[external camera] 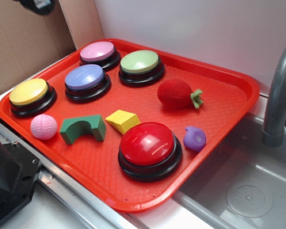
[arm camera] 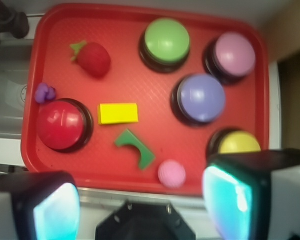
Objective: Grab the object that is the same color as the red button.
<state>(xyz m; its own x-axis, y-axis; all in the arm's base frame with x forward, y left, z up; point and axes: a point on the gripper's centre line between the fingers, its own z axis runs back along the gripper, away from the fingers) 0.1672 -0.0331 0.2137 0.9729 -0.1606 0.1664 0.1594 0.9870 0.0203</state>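
Wrist view: gripper (arm camera: 140, 200) spread above tray (arm camera: 140, 12).

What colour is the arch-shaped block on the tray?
Green arch block; clearest in the exterior view.

No text, label, brand, number or sign can be read anywhere.

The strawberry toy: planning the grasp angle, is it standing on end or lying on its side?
Lying on its side. The strawberry toy rests lengthwise on the red tray, its green stem pointing sideways toward the tray's rim.
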